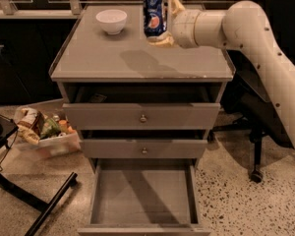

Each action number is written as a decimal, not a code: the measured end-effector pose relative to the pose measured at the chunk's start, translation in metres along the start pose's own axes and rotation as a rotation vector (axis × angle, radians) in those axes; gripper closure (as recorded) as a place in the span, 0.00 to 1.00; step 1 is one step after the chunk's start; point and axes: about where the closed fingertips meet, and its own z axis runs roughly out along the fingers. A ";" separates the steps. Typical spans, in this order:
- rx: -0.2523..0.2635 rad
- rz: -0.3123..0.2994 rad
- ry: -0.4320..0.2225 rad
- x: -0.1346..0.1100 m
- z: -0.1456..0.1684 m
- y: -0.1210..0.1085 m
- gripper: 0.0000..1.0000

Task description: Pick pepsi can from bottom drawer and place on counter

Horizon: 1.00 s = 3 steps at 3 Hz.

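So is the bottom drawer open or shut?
Open: the bottom drawer sticks out, floor showing. The claw holds the pepsi can above the counter.

Single camera — high, facing cabinet (142, 117) front, tilted down, mid-range; fingers (174, 4) at view's top edge.

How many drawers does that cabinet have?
3: the top drawer just under the counter, the middle drawer below it, and the bottom drawer pulled far out. The gripper holds the pepsi can above the counter.
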 end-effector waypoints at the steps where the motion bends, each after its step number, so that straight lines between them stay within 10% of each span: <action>1: 0.002 0.174 0.084 0.047 -0.011 -0.009 1.00; 3: -0.065 0.411 0.272 0.116 -0.017 0.002 1.00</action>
